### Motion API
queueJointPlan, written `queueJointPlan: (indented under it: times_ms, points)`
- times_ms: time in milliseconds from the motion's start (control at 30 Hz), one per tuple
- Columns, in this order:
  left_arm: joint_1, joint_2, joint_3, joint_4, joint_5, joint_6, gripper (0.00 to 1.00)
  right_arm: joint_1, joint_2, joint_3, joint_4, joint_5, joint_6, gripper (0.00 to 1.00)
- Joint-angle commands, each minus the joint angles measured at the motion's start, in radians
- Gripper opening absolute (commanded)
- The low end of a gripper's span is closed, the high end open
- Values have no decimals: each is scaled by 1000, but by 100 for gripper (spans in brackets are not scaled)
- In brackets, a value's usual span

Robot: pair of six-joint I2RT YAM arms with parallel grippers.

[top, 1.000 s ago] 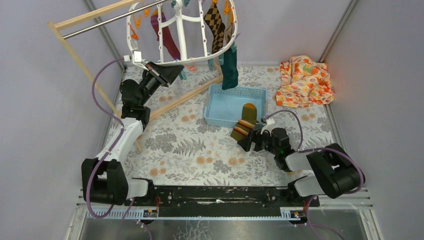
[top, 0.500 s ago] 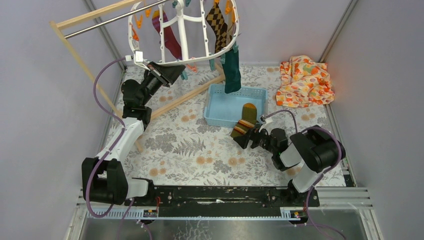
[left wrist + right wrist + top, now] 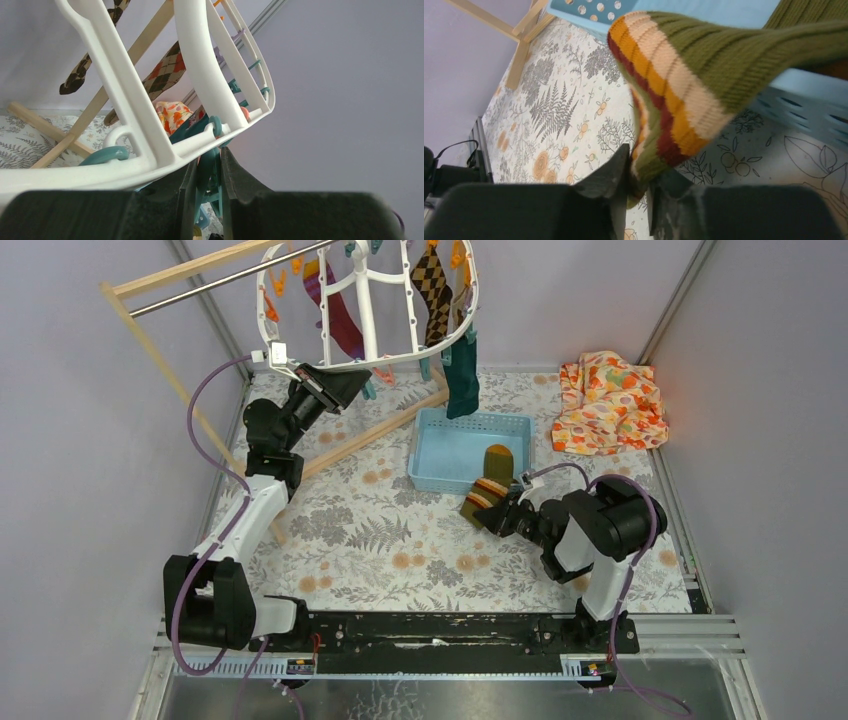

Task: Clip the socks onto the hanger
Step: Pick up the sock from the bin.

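Observation:
The white hanger (image 3: 362,310) hangs at the back with a maroon sock (image 3: 340,322), an argyle sock (image 3: 432,290) and a dark teal sock (image 3: 461,375) clipped to it. My left gripper (image 3: 352,386) is shut on a teal clip (image 3: 210,167) under the hanger's rim (image 3: 200,65). An olive-mustard striped sock (image 3: 492,482) drapes over the blue basket's front wall. My right gripper (image 3: 497,516) is shut on the sock's striped cuff (image 3: 659,125), just above the tablecloth; the fingertips (image 3: 616,172) pinch the fabric.
The light blue basket (image 3: 445,452) sits mid-table behind the right gripper. An orange floral cloth (image 3: 607,400) lies at the back right. A wooden rack with a metal bar (image 3: 190,288) stands at the back left, its foot (image 3: 375,435) running across the table.
My right gripper has closed on the striped sock's cuff, and the right arm's elbow has swung up and to the left. The left arm has not moved.

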Motion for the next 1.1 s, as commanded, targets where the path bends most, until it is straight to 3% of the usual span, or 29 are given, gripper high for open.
queueJointPlan:
  times_ms: [0,33,233,400,467,567,667,833,1067]
  points:
    - [-23,12,-19,-41,67,23,0,-4,-18,-1,136,-17,14,10]
    - [-26,12,-18,-47,66,28,0,-4,-19,3,148,-28,25,1]
    - [-30,9,-13,-69,61,50,0,-3,-114,-21,142,-77,71,0]
    - [-32,8,-10,-70,61,49,0,-2,-401,-62,35,-132,135,0]
    - [-32,7,-6,-66,66,37,0,5,-576,-41,-117,-145,122,0]
    - [-33,2,-1,-54,75,16,0,47,-854,50,-505,-151,3,0]
    - [-37,-12,6,-53,71,4,0,104,-1011,207,-796,-143,-119,0]
    - [-39,-35,19,-24,80,-68,0,151,-966,364,-816,-224,-138,0]
    - [-44,-81,30,44,85,-235,0,311,-812,601,-914,-77,-337,0]
